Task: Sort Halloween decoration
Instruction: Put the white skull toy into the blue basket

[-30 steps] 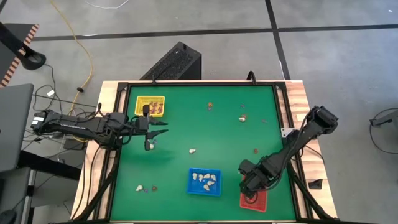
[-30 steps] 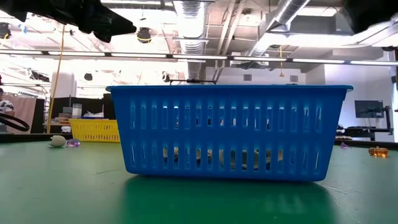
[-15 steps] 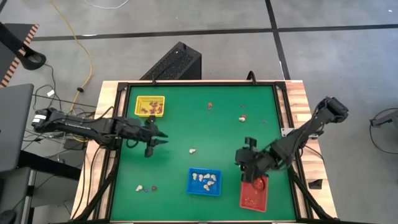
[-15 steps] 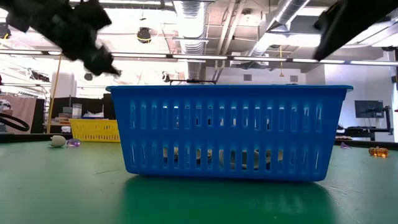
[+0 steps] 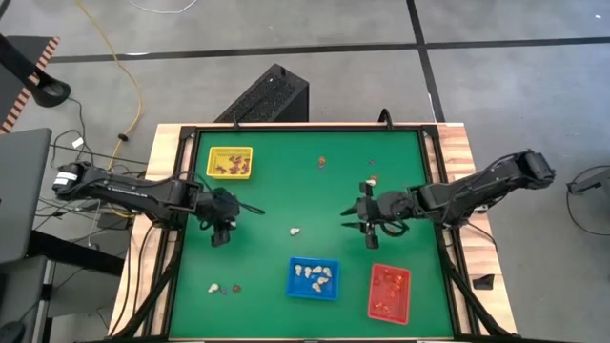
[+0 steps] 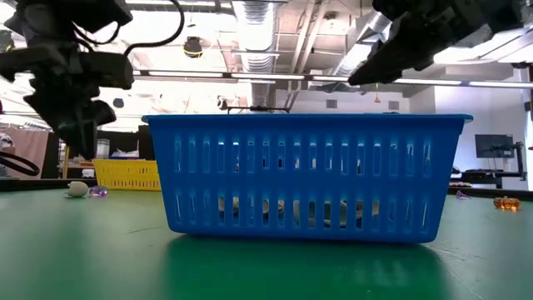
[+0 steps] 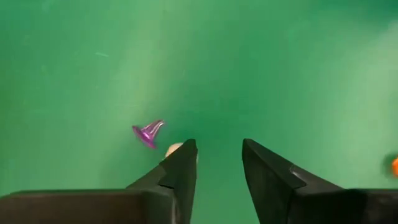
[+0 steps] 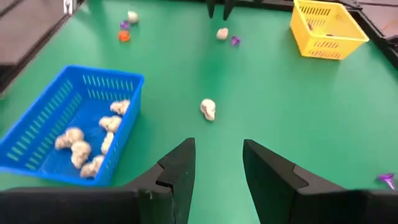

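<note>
My right fingers (image 8: pixel 214 180) apart, empty, aimed at the skull (image 8: pixel 208 109) mid-desk: reach forward and down, straddle it, then blue tray (image 8: pixel 37 134). Left fingers (image 7: pixel 217 165) apart over purple trinket (image 7: pixel 148 132) (cream one beside).

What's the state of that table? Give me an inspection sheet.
Surface: green mat, flat, on a wood-edged table.
Job's things: cream trinkets in the blue tray; dark ones in the yellow tray; orange-red ones in the red tray; a loose skull mid-mat; strays near the mat's edge.
Clutter: nothing seen.
Grippers: left gripper open, empty, above the mat; right gripper open, empty, facing the skull.
Cables: yellow cable on the floor.
Surroundings: concrete floor; dark box behind the table.
</note>
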